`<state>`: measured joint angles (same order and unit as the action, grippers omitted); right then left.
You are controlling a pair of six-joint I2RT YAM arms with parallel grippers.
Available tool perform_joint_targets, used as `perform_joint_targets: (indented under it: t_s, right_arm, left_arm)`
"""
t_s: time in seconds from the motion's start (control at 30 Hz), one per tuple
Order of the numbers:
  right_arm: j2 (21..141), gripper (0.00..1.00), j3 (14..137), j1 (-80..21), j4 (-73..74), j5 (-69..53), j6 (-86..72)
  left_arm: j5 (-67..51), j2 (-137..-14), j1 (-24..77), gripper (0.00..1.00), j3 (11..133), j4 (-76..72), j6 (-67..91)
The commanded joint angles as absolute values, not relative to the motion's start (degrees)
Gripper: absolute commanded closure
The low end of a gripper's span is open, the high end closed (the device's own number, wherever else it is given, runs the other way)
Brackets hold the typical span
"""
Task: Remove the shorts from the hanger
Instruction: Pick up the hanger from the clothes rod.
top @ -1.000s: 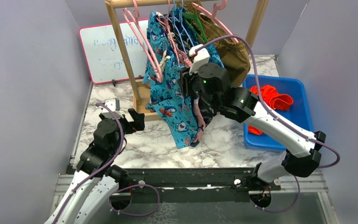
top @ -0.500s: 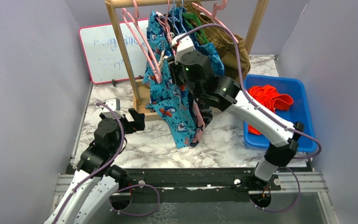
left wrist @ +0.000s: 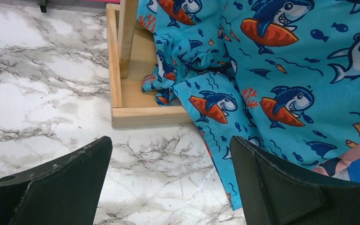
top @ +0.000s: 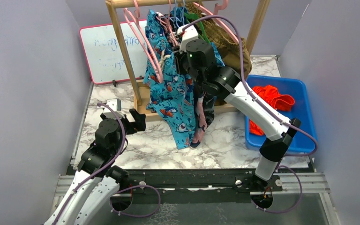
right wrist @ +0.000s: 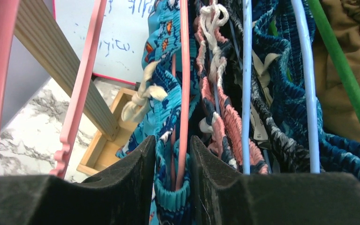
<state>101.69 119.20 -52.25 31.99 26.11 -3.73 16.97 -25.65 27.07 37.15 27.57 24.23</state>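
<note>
Several shorts (top: 173, 96) hung on the wooden rack (top: 122, 47), upper centre of the top view. Right gripper (right wrist: 172, 143): clamped on the shark-print waistband and pink hanger (right wrist: 183, 70) wire — lower centre of its view. Left gripper (left wrist: 168, 140): spread wide over marble table (left wrist: 37, 84).

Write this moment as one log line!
left gripper: open, over table | right gripper: shut on shark shorts at pink hanger | stage: grasp

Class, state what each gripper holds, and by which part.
Right gripper pinches the blue shark-print shorts at the elastic waistband, beside the pink hanger wire. Left gripper is open, empty.
</note>
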Motion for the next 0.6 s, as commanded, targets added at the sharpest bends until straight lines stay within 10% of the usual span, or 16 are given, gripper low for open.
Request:
perform_joint_targets:
  t_s: [0.0,0.2,0.57]
  right_arm:
    - [104.0,0.66,121.3,-51.1,28.6,22.3,-4.4]
    - [103.6,0.98,119.3,-51.0,23.7,22.2,-3.9]
    - [94.9,0.99,104.6,-51.0,-0.2,23.3,-2.6]
  left_arm:
    - [16.5,-26.0,26.8,0.01,36.8,26.6,24.3]
    - [16.5,-25.9,26.8,0.01,36.8,26.6,24.2]
    - [16.6,-26.0,26.8,0.01,36.9,26.6,24.3]
